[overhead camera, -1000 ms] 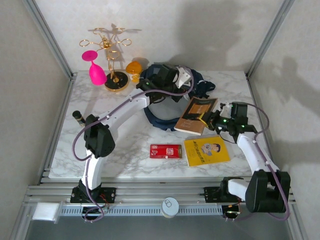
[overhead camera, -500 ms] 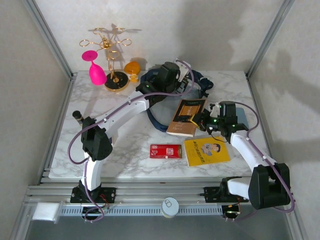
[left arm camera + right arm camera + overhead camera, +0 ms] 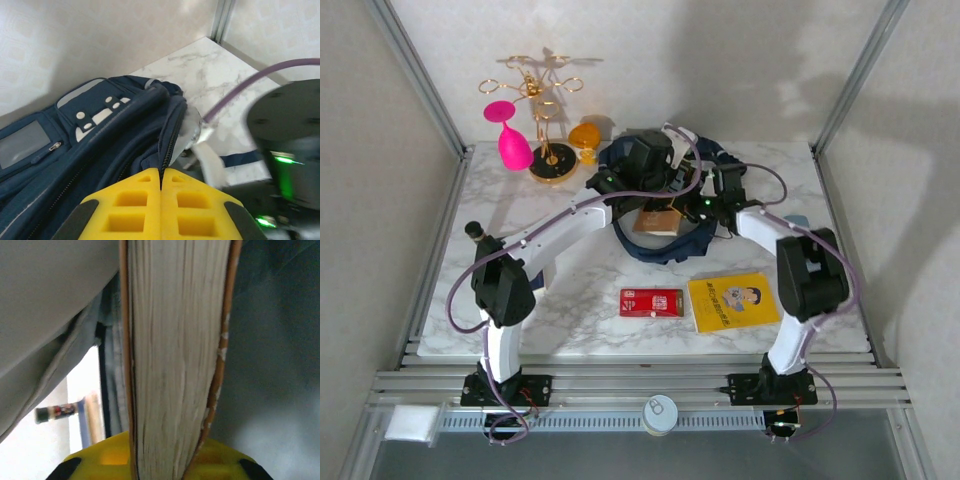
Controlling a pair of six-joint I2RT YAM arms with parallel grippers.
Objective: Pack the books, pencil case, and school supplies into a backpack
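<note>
Right claw (image 3: 165, 460) pinches the brown book (image 3: 657, 222) across its page edge. A second ago the book was right of the backpack (image 3: 665, 252); it now stands in the open mouth. Left claw (image 3: 161, 200), pressed together, sits at the zip edge. Yellow book (image 3: 733, 300) and red box (image 3: 651, 302) lie unmoved on the tabletop (image 3: 570, 290).

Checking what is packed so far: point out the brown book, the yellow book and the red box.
brown book (image 3: 175, 360), right wrist view, page edge.
yellow book (image 3: 733, 302), top view, front cover.
red box (image 3: 652, 303), top view, lid.
</note>
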